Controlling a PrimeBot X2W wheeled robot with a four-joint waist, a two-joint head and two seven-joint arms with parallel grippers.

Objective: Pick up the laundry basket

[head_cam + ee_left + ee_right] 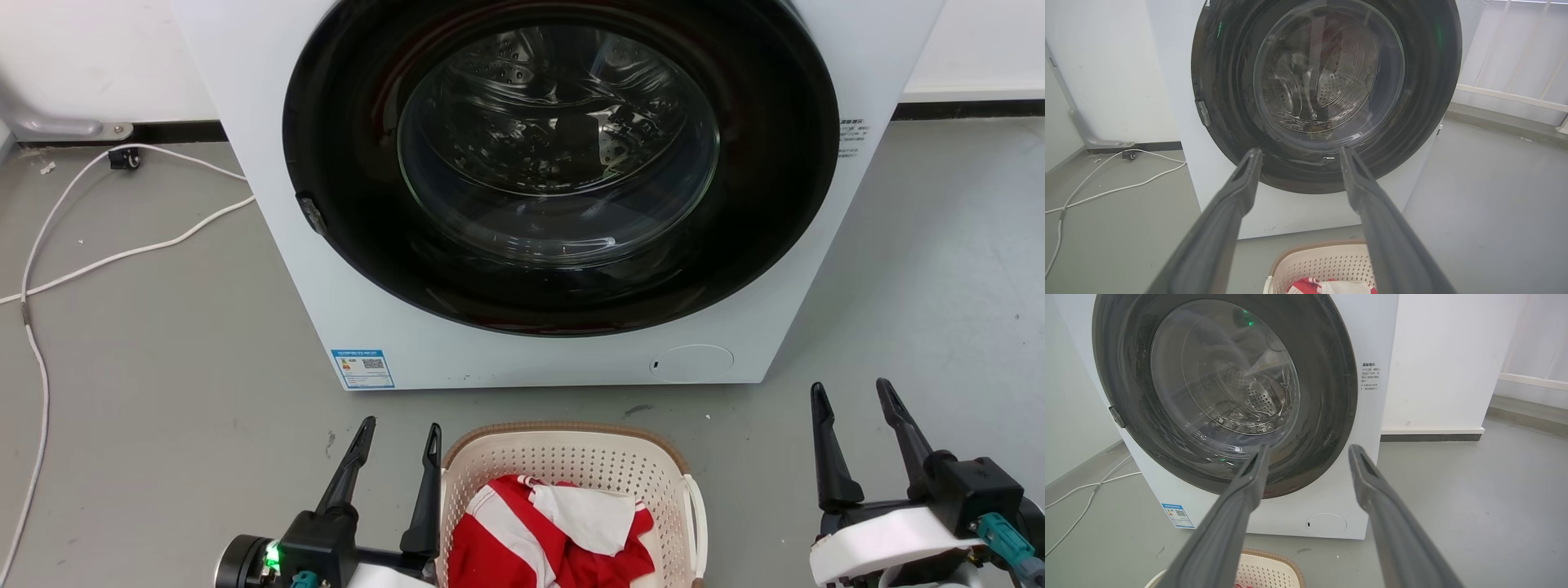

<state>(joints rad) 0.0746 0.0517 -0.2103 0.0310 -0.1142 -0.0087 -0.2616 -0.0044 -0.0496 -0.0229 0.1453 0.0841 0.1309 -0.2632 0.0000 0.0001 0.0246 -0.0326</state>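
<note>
Two hands (fingers apart) flank the laundry basket.

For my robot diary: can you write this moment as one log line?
stage: pre-grasp | basket: on floor, clothes inside, unheld | left gripper: open, beside basket | right gripper: open, apart

The left hand is built of two long, dark fingers that taper to narrow tips, mounted on a black block-shaped housing. A small green light is lit on that housing, beside a black cylindrical part, and a teal connector is seen beneath. The right hand is made alike, its black box joined to a white rounded shell, with a teal plug fitted at the side. In the wrist views a shallow recess is seen near each dark grey fingertip.
</note>
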